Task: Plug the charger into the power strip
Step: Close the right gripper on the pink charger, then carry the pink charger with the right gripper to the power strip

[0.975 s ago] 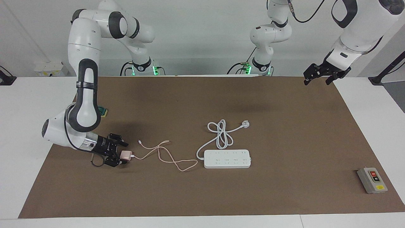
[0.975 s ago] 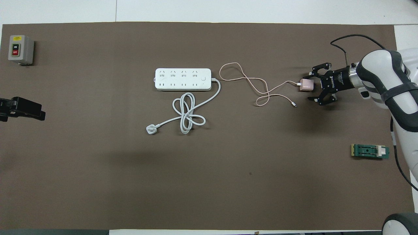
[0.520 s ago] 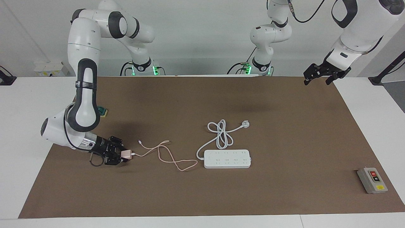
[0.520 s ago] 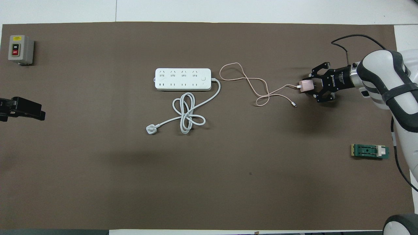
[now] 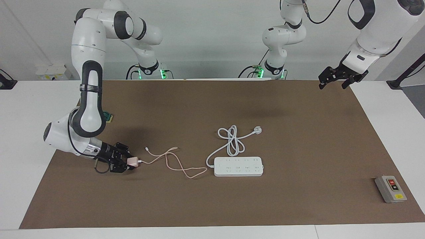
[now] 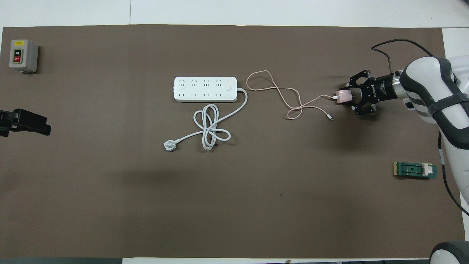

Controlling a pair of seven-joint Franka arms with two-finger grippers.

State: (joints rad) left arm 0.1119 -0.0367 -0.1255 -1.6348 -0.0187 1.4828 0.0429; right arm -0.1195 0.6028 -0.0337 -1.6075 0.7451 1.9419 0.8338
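The pale-pink charger [image 5: 132,161] [image 6: 344,96] sits low at the mat, at the right arm's end of the table. My right gripper [image 5: 130,162] [image 6: 346,97] is shut on its cube body. Its thin pink cable [image 5: 172,162] [image 6: 285,96] trails in loops toward the power strip [image 5: 238,166] [image 6: 205,88], a flat white multi-socket bar lying mid-table with its sockets facing up. The strip's thick white cord [image 5: 232,142] [image 6: 210,126] is coiled on the side nearer the robots and ends in a white plug [image 5: 257,130] [image 6: 169,145]. My left gripper [image 5: 337,77] [image 6: 34,124] waits open, raised over the mat's edge at the left arm's end.
A grey switch box [image 5: 390,189] [image 6: 22,55] with a red-and-black switch and a yellow label stands at the mat's corner farthest from the robots, at the left arm's end. A small green part [image 6: 415,170] [image 5: 108,116] lies near the right arm. The brown mat [image 5: 298,132] covers the table.
My right gripper has closed its fingers onto the charger, which shifted slightly. The left arm has not moved.
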